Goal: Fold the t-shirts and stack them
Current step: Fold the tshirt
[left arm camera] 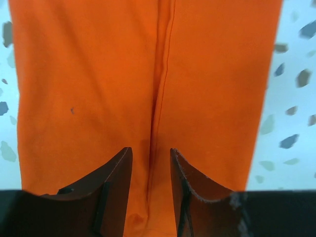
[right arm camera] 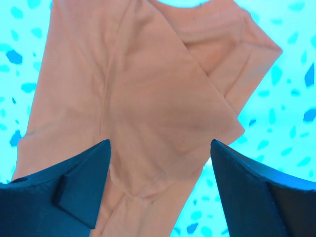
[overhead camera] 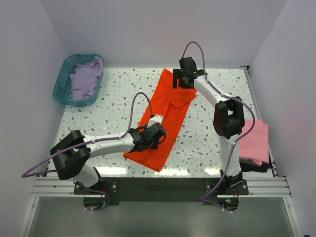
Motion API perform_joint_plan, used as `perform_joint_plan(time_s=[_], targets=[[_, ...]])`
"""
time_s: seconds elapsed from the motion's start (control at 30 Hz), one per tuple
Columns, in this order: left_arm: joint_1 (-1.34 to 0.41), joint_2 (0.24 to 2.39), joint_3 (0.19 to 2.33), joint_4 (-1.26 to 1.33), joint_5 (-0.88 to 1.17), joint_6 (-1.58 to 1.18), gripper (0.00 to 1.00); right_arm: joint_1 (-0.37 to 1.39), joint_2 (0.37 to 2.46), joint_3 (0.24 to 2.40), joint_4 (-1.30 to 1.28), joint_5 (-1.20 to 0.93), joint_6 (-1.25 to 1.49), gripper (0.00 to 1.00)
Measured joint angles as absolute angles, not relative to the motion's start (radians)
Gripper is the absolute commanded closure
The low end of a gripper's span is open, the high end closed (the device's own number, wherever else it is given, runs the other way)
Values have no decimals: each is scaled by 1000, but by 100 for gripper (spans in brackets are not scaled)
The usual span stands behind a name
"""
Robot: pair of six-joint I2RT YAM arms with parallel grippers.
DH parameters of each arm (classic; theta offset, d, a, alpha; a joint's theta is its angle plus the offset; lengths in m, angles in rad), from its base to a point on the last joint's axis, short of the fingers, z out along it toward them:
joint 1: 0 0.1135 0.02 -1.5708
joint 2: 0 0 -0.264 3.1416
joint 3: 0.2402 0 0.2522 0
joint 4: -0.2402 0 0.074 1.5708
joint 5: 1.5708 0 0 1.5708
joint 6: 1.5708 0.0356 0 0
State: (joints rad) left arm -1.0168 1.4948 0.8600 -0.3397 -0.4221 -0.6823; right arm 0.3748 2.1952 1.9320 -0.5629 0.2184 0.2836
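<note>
Top external looks steeply down from above and behind the arm bases (overhead camera: 96, 187), whole table (overhead camera: 118, 84) in frame. Both wrist views sit close over the orange-red t-shirt (overhead camera: 165, 118), left at its near half, right at collar end; all three share it.

An orange-red t-shirt (overhead camera: 170, 113) lies folded into a long strip, slanting across the speckled table (overhead camera: 113, 108). The left gripper (overhead camera: 150, 136) hangs over its near end, the right gripper (overhead camera: 181, 79) over its far end. A lavender t-shirt (overhead camera: 86, 79) fills a teal basket (overhead camera: 61, 79) far left; a pink t-shirt (overhead camera: 254, 140) lies at the right edge.
</note>
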Motion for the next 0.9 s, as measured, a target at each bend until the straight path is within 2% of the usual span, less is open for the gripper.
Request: perform_joint_plan(time_s=[0.2,0.43,0.7,0.83,0.87,0.9], targets=[[-1031,1566,841,-347,-393,-627,60,375,2211,1857,-542,213,350,39],[-1087,1568,789,-315,-358,-655,61,377,2399,2027,-568,206,345,40],[-1155,1601,795,-191,-315,-781,61,381,2523,2224,-601,187,253,24],[-1162,1619,802,-142,-290,-837,60,382,2550,2269,-606,181,197,11],[-1162,1619,802,-138,-287,-849,58,382,2550,2269,-605,177,186,4],[-1162,1618,802,-137,-282,-855,55,381,2550,2268,-603,171,175,2]])
